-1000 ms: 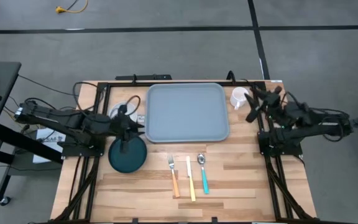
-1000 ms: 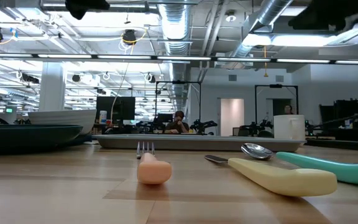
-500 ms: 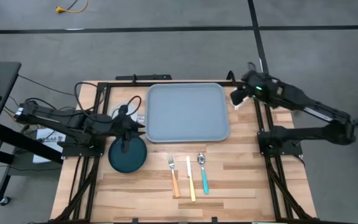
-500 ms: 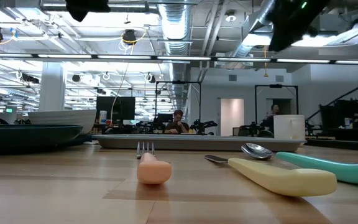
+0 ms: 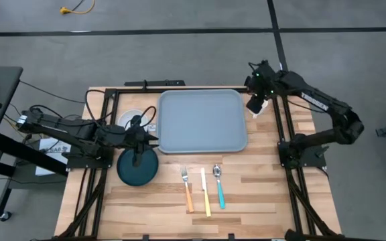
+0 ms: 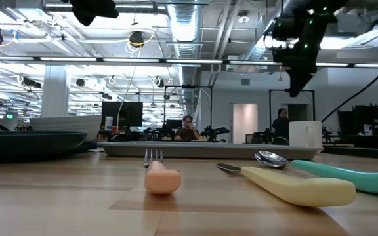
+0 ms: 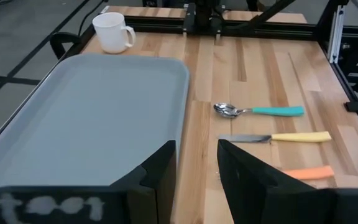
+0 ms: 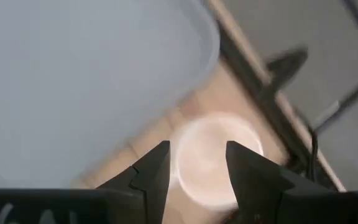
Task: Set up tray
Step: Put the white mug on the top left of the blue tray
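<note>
Tray sitting at the far middle of the table

The tray [image 5: 202, 121] lies flat and bare. Right gripper [image 5: 255, 105] hangs fingers parted over the white mug [image 7: 112, 32] just off its far-right corner; left gripper [image 7: 194, 165], also parted and holding nothing, hovers by its left edge above the teal plate [image 5: 138, 167].

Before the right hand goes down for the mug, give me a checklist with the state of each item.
1. Right hand over the mug: ok, it hangs above it.
2. Right fingers apart: ok, open.
3. Mug upright beside the tray: ok.
4. Tray bare: ok, nothing lies on it.
5. Left hand clear of the mug: ok, it waits at the tray's left side, over the plate.
6. Gap wide enough for the mug: cannot tell.
</note>
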